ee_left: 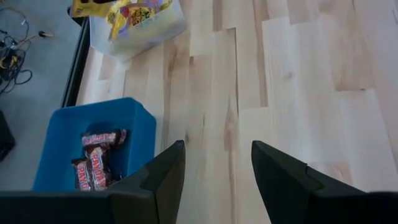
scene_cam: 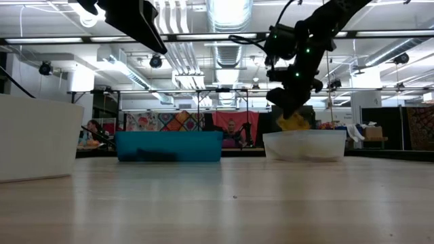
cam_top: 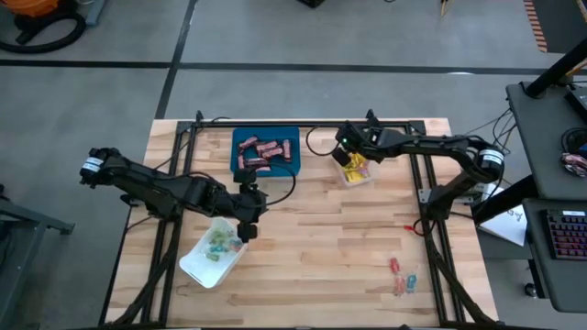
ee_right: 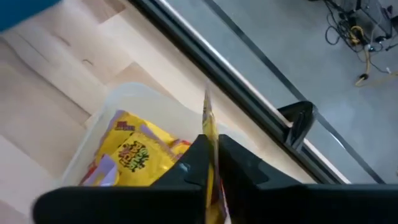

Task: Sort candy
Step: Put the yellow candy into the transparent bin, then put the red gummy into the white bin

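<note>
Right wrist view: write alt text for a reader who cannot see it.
The right claw pinches a thin yellow candy packet edge-on above a clear plastic tray holding more square yellow packets with red marks. The tray sits on the pale wooden table near its black metal edge rail.

From my low view the blue tray's [scene_cam: 169,146] wall hides everything inside it, and the white tray [scene_cam: 35,137] is cut off at the left edge. Overhead, the loose sweets [cam_top: 404,277] on the tabletop [cam_top: 321,247] are too small for me to sort by kind. My right wrist view shows the yellow packet [ee_right: 208,127] edge-on, its lower part hidden behind the right tool [ee_right: 212,163].
</note>
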`<state>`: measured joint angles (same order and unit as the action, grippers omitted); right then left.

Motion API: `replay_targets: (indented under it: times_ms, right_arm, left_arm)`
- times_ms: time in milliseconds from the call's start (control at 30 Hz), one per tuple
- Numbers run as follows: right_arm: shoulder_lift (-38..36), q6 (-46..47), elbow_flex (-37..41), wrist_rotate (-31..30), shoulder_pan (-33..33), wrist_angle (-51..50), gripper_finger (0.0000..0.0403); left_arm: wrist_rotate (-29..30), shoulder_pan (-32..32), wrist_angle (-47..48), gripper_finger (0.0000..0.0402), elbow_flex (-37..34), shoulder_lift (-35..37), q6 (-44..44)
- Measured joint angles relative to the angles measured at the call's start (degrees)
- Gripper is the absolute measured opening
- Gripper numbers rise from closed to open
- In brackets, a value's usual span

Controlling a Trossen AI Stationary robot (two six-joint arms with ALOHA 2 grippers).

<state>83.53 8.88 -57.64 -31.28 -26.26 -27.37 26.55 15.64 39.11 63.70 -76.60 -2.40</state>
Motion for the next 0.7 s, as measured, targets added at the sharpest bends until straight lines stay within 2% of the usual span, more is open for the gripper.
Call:
replay_targets:
  times_ms: [367,500,700]
  right_arm:
    - [-0.3,0.8,0.1,0.9,0.1,0.2,0.0153]
    - [-3.9,2.1,0.1,6.1,1.1,0.2,0.0174]
    - [-10.3,6.1,0.1,12.0,4.6,-0.5,0.0178]
  left_arm:
    - [0.0,0.0,-2.1,0.0168,-2.2,0.0,-0.7]
    - [0.0,0.0,-2.5,0.0168,-2.2,0.0,-0.7]
    - [0.0,0.0,-4.2,0.0168,-2.2,0.0,-0.7]
